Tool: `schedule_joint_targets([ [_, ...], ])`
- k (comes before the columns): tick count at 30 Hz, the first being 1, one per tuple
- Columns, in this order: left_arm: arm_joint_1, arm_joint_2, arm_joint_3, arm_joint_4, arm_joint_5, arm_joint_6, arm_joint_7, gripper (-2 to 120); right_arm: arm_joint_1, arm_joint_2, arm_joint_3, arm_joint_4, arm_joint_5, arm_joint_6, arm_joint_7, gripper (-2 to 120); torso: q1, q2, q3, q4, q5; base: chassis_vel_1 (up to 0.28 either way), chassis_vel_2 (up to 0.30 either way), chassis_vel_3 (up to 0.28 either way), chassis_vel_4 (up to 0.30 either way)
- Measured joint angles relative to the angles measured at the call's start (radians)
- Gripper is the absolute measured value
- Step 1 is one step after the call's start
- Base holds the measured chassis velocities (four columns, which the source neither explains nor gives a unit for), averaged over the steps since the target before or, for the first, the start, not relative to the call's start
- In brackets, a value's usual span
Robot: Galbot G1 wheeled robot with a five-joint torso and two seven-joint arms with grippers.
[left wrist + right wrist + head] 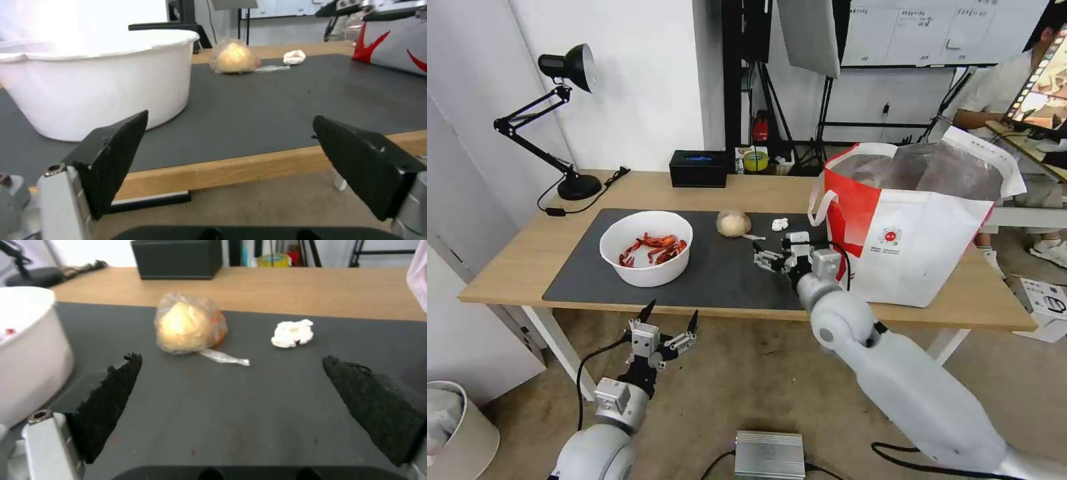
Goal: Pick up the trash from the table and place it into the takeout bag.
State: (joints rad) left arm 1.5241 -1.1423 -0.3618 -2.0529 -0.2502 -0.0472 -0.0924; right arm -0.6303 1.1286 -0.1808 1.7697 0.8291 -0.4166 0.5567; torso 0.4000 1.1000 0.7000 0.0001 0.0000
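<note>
Light wood forms the table (514,257), and its dark grey mat (727,273) serves as my landmark for every position below.

1. Nearest me, my left gripper (668,321) hangs below and in front of the mat's near edge, off the table, jaws spread wide and holding nothing. It is idle.
2. My right gripper (768,257) is over the mat's right half, jaws spread wide and empty, aimed toward the mat's far edge.
3. The white bowl (646,248) of red crayfish shells stands on the mat's left half, well apart from the right gripper.
4. The tan wrapped ball (190,323) lies near the mat's far edge, beyond the right gripper and to the left of its centre line. A twisted tail of clear wrap points to the right.
5. The small tissue wad (293,333) lies at the same depth, to the right of the ball and apart from it.
6. The takeout bag (917,230) stands upright and open off the mat's right edge, just beside the right arm.

Step in hand, by my judgement: approach for a pick, with nothing yet grasped. The next move calls for advancing toward the far edge, centring on one item, lowering, then closing.
</note>
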Motion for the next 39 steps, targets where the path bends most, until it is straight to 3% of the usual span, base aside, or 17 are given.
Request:
schedule_joint_targets([
  [13,-0.003,-0.023,0.004,0.031,0.013,-0.004,0.000,100,0.076,0.071,-0.007,-0.099,0.109,-0.046,0.154,100,0.000,0.000,0.000,0.0000,0.0000,0.000,0.000,0.000,0.000],
  [39,0.003,-0.028,0.002,0.025,0.016,-0.007,0.001,100,0.258,0.131,0.001,-0.280,0.213,-0.100,0.246,100,0.000,0.000,0.000,0.0000,0.0000,0.000,0.000,0.000,0.000],
])
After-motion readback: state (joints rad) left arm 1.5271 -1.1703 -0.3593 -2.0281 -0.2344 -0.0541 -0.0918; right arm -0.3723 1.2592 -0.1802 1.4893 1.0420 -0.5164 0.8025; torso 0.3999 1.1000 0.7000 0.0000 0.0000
